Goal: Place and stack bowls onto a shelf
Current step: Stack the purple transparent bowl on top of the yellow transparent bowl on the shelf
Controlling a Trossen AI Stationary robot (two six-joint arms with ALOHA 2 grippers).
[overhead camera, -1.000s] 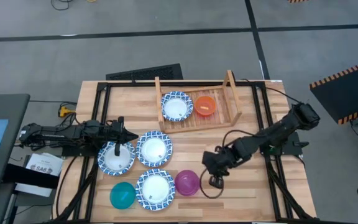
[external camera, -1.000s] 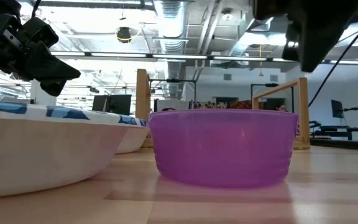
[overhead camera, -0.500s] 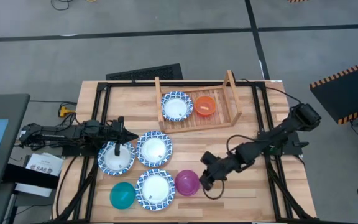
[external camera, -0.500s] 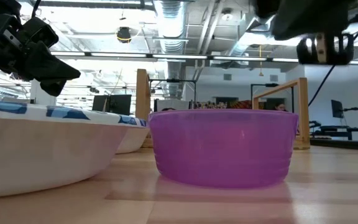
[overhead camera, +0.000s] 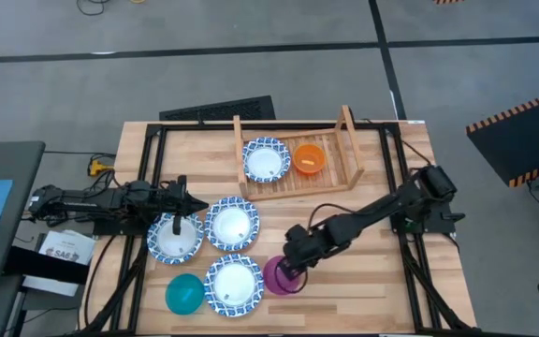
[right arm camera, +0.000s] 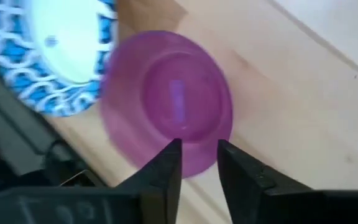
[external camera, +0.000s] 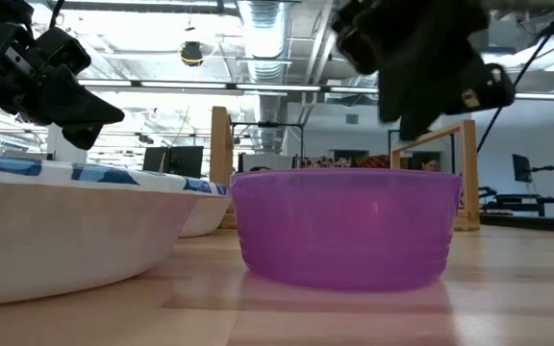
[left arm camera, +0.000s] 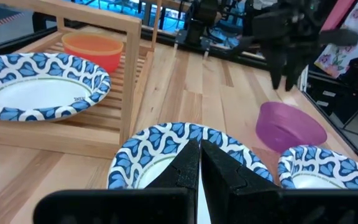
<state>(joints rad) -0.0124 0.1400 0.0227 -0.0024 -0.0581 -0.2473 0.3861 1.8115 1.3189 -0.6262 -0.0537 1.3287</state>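
Two bowls, patterned bowl and orange bowl, sit in shelf.

We see even, bright overhead light; the right wrist view is motion-blurred, the purple bowl smeared.

overhead and table-level cameras share the purple bowl, perhaps closest.

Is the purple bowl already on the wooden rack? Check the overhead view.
No. The purple bowl sits on the table near the front edge, while the wooden rack holds only a patterned bowl and an orange bowl.
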